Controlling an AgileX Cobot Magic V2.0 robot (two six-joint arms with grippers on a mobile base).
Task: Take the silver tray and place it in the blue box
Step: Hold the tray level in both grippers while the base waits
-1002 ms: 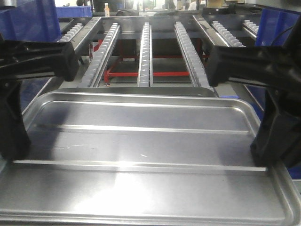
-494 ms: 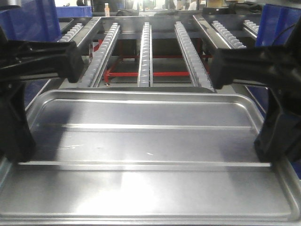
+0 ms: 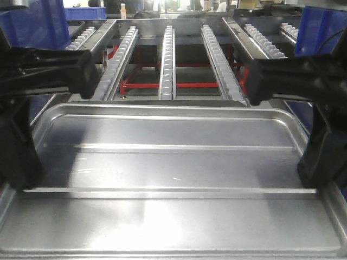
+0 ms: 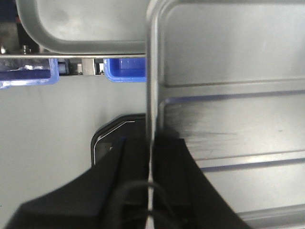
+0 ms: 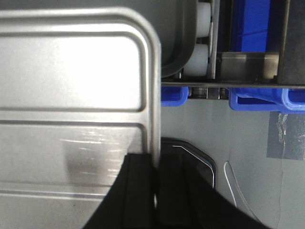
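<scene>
**Tray slung crosswise between two pincers**

The silver tray point(image 3: 173, 173) lies with its long axis running left to right. Its two raised ridges run the same way, and each short end meets one arm. The left pincer point(image 4: 152, 145) straddles the left rim, one finger inside the tray and one outside, pressed onto the metal. The right pincer point(image 5: 155, 160) bites the right rim in the same manner. Neither arm is nearer than the other, since each holds its own end, roughly midway along that end.

In both wrist views grey floor shows beyond the rim, so the tray appears to hang in the air, just short of the roller rack point(image 3: 168, 59). A deeper plain pan point(image 4: 81, 24) sits on that rack, beyond the tray's far corner.

Blue plastic point(image 3: 32, 24) shows at both upper corners of the front view. Whether either patch is the blue box cannot be told.

Because the tray bridges the arms, any carry probably needs both to move together with the spacing between them unchanged. If they drift apart or together, a rim could slip free or the tray could twist.
</scene>
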